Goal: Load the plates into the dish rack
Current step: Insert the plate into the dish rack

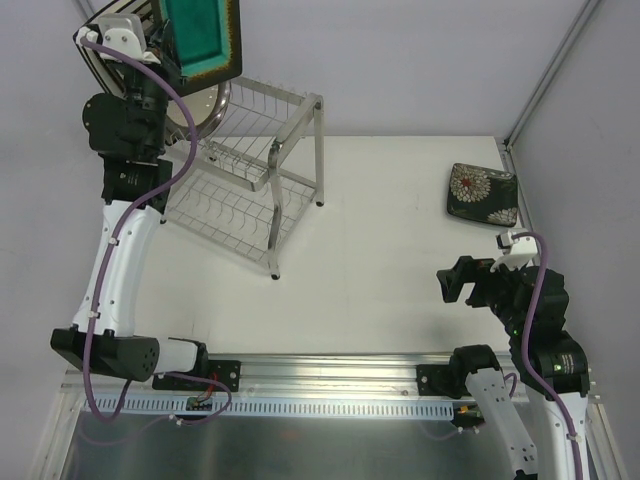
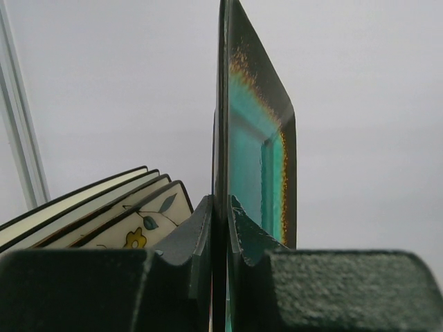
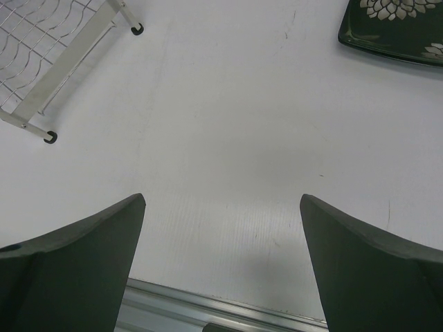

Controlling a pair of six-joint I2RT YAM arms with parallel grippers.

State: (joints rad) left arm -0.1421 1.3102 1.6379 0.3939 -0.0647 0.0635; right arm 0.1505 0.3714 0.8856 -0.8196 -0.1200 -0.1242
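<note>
My left gripper point(image 1: 165, 50) is shut on the dark square teal-centred plate point(image 1: 203, 38) and holds it on edge, high above the back left of the dish rack point(image 1: 245, 170). In the left wrist view the plate point(image 2: 259, 145) stands upright between the pads point(image 2: 197, 235). Beside it stand the cream flowered plate point(image 2: 135, 221) and black-rimmed white plates point(image 2: 69, 207). A round grey-rimmed plate point(image 1: 203, 108) sits in the rack's upper tier. The dark plate with white blooms point(image 1: 482, 193) lies on the table at the far right; it also shows in the right wrist view point(image 3: 394, 24). My right gripper point(image 1: 458, 283) is open and empty.
The white table point(image 1: 400, 260) ends at a metal rail point(image 1: 330, 375) along the near edge. The rack's feet point(image 3: 48, 137) show at the top left of the right wrist view. A grey wall and a frame post point(image 1: 550, 70) stand behind.
</note>
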